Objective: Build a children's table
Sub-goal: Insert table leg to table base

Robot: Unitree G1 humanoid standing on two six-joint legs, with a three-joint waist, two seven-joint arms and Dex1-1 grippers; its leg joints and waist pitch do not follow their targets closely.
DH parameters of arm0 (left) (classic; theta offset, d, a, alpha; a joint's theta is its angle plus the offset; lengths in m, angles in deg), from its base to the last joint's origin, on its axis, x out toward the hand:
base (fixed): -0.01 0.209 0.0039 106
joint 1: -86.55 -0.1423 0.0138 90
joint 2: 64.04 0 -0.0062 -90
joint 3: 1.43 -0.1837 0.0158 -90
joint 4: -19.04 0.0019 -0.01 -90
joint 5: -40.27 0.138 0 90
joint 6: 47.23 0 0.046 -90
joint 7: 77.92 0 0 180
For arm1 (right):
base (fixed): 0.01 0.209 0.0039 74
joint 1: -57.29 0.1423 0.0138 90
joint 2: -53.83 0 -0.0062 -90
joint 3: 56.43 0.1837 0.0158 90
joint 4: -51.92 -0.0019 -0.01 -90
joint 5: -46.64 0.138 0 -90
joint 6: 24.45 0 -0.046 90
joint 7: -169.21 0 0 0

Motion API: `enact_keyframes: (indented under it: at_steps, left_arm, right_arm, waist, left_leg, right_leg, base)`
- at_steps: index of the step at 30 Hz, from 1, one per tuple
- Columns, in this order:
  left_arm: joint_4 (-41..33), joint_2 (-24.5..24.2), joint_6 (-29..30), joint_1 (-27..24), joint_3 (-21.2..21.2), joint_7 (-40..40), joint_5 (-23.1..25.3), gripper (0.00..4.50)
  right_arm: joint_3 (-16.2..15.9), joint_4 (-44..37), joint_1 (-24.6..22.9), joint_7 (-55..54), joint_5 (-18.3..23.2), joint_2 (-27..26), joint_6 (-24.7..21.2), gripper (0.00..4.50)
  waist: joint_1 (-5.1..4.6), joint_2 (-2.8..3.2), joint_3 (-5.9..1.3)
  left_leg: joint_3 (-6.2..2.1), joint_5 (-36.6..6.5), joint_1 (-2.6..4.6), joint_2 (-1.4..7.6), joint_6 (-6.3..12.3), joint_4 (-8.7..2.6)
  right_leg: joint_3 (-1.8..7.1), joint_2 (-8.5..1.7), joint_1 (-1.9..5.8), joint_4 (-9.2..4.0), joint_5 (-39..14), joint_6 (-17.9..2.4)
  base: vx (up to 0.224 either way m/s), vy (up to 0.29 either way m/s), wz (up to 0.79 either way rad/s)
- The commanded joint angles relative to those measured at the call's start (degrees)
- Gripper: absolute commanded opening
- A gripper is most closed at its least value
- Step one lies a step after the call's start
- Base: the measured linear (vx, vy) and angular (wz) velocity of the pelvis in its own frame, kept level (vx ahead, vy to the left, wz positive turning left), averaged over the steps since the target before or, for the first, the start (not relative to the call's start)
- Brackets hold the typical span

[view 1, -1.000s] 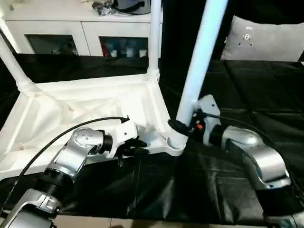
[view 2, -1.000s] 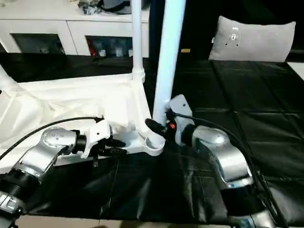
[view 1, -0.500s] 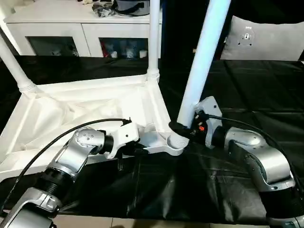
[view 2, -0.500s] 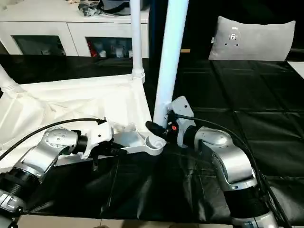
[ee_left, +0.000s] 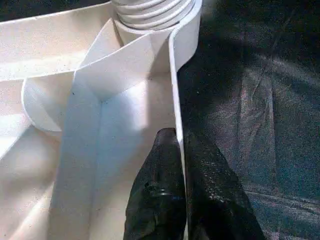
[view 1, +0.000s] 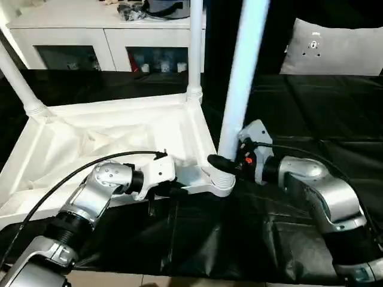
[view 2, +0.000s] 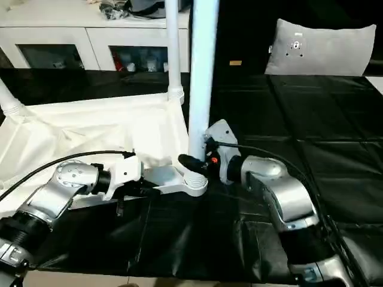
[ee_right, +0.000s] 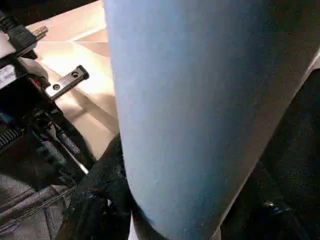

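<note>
The white tabletop (view 1: pixel 114 134) lies upside down on the black cover, ribbed underside up. Two white legs stand in its far corners, one (view 1: pixel 18 81) at the left and one (view 1: pixel 194 48) at the right. A third leg (view 1: pixel 239 84) stands nearly upright in the near right corner socket (view 1: pixel 222 184). My right gripper (view 1: pixel 222 162) is shut on this leg just above the socket, its black fingers (ee_right: pixel 95 200) on either side of the tube. My left gripper (ee_left: pixel 179 137) is shut on the tabletop's thin near rim (ee_left: pixel 175 85), a short way left of that socket.
The black-covered work surface (view 1: pixel 311 113) stretches to the right and front of the tabletop. A white cabinet (view 1: pixel 90 36) with clutter on top stands behind. A grey cushion (view 1: pixel 335 51) lies at the back right.
The leg in my right gripper has swung from leaning right to nearly upright in the socket. My left gripper has shut on the tabletop's rim.
</note>
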Motion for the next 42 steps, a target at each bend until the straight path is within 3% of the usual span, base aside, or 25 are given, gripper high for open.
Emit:
enact_keyframes:
  at_steps: [1,7,13,18,20,23,24,28,33,34,35,38,40,41,42]
  left_arm:
    - [0.2,-0.8,-1.4,0.3,-2.8,1.5,2.4,0.0]
    - [1.2,-0.1,-1.6,0.9,-2.0,0.9,2.1,0.0]
    - [2.7,1.4,2.2,1.7,-0.1,-0.9,0.9,0.0]
    - [3.7,2.4,4.0,2.1,1.0,-1.1,-0.6,0.0]
    - [3.9,2.5,4.1,2.2,1.1,-0.9,-0.7,0.0]
    - [5.0,2.6,3.8,2.8,1.1,-0.8,-0.4,0.0]
    - [5.2,2.6,3.7,2.9,1.2,-0.8,-0.4,0.0]
    - [6.3,2.6,3.3,3.7,1.0,-0.3,-0.3,0.0]
    - [7.0,2.0,1.5,4.0,-0.1,0.0,1.2,0.0]
    - [7.2,1.7,0.9,4.1,-0.6,0.5,1.7,0.0]
    - [7.2,1.7,0.9,4.1,-0.6,0.5,1.7,0.0]
    - [8.0,1.4,-0.3,4.6,-1.3,1.3,2.2,0.0]
    - [8.3,1.4,-0.7,4.9,-1.4,1.5,2.4,0.0]
    - [8.8,1.3,-1.1,5.4,-1.5,1.7,2.5,0.0]
    - [8.8,1.3,-1.1,5.4,-1.5,1.7,2.5,0.0]
  right_arm:
    - [-0.6,3.3,0.1,0.2,-0.8,0.1,-0.7,1.87]
    - [1.5,5.4,0.0,1.8,1.2,-0.2,-0.4,1.87]
    - [3.9,7.6,-3.8,2.1,2.0,-0.2,3.3,1.87]
    - [7.5,7.1,-9.8,0.9,3.7,-3.3,9.9,1.87]
    - [7.7,7.1,-10.6,0.9,3.7,-3.7,11.0,1.87]
    - [7.5,6.8,-13.5,0.3,3.5,-4.8,15.0,1.87]
    - [7.5,6.8,-13.8,0.2,3.3,-4.9,15.5,1.87]
    - [5.9,7.1,-14.7,-0.3,-0.1,-4.1,18.3,1.87]
    - [1.0,9.2,-11.8,0.4,-6.1,-0.3,19.8,1.87]
    - [-0.3,10.6,-10.4,1.6,-6.9,0.3,20.0,1.87]
    - [-0.3,10.6,-10.4,1.6,-6.9,0.3,20.0,1.87]
    - [-2.4,12.9,-8.0,4.4,-7.8,1.1,19.8,1.87]
    - [-3.5,13.5,-7.3,5.9,-7.8,1.6,18.9,1.87]
    - [-4.8,13.8,-6.9,7.6,-7.6,2.1,17.8,1.87]
    - [-4.8,13.8,-6.9,7.6,-7.6,2.1,17.8,1.87]
  waist:
    - [0.28,-0.18,-2.81]
    - [0.54,-0.12,-2.87]
    - [0.97,-0.08,-2.81]
    - [1.28,0.11,-2.81]
    - [1.28,0.18,-2.73]
    - [1.36,0.91,-2.65]
    - [1.29,0.76,-2.66]
    - [1.13,0.84,-2.82]
    - [0.76,0.61,-2.5]
    - [0.51,0.16,-2.47]
    - [0.52,0.41,-2.47]
    - [0.14,0.23,-2.41]
    - [0.14,-0.04,-2.41]
    - [0.15,0.17,-2.46]
    - [0.14,0.05,-2.42]
  left_leg:
    - [-1.26,-9.1,-0.22,3.86,0.16,-4.75]
    - [-1.2,-8.4,-0.24,3.89,0.36,-4.68]
    - [-1.02,-9.0,-0.15,3.92,0.48,-4.7]
    - [-1.21,-11.1,-0.13,4.04,0.47,-4.95]
    - [-1.17,-11.1,-0.19,3.95,0.63,-5.0]
    - [-1.25,-12.6,-0.04,3.96,0.28,-5.11]
    - [-1.24,-12.7,-0.12,3.95,0.22,-5.18]
    - [-1.24,-11.2,-0.29,3.9,1.03,-5.19]
    - [-1.31,-13.4,-0.11,3.9,0.75,-5.42]
    - [-1.27,-14.1,-0.09,3.91,0.73,-5.42]
    - [-1.37,-14.4,-0.04,3.95,0.67,-5.44]
    - [-1.53,-15.9,-0.12,4.02,0.56,-5.62]
    - [-1.51,-16.1,-0.03,4.16,0.54,-5.7]
    - [-1.47,-16.5,0.17,4.18,0.4,-5.65]
    - [-1.55,-16.4,-0.03,4.23,0.38,-5.74]
  right_leg:
    - [3.0,-4.51,2.46,-4.55,-9.4,-13.8]
    - [2.97,-4.54,2.49,-4.44,-8.3,-14.3]
    - [2.97,-4.65,2.39,-4.73,-9.4,-14.3]
    - [2.96,-4.81,2.31,-5.0,-12.0,-13.5]
    - [2.91,-4.67,2.27,-5.11,-12.4,-13.2]
    - [2.95,-4.84,2.04,-5.52,-15.9,-12.3]
    - [2.95,-4.76,2.09,-5.67,-15.9,-11.9]
    - [2.81,-4.61,2.23,-5.44,-13.2,-12.1]
    - [2.77,-4.56,1.96,-5.99,-20.0,-10.4]
    - [2.92,-4.65,1.9,-6.17,-21.6,-9.9]
    - [2.92,-4.78,1.84,-6.16,-22.4,-9.9]
    - [2.87,-4.78,1.72,-6.35,-23.8,-9.6]
    - [2.93,-4.76,1.6,-6.41,-23.6,-9.6]
    - [2.98,-4.81,1.49,-6.37,-22.9,-10.1]
    - [3.0,-4.8,1.68,-6.27,-21.7,-10.4]
  base:
    - [0.0,0.0,0.0]
    - [0.0,0.0,0.0]
    - [0.0,0.0,0.0]
    - [0.0,0.0,0.0]
    - [0.0,0.0,0.0]
    - [0.0,0.0,0.0]
    - [0.0,0.0,0.0]
    - [0.0,0.0,0.0]
    - [0.0,0.0,0.0]
    - [0.0,0.0,0.0]
    - [0.0,0.0,0.0]
    - [0.0,0.0,0.0]
    - [0.0,0.0,0.0]
    - [0.0,0.0,0.0]
    - [0.0,0.0,0.0]
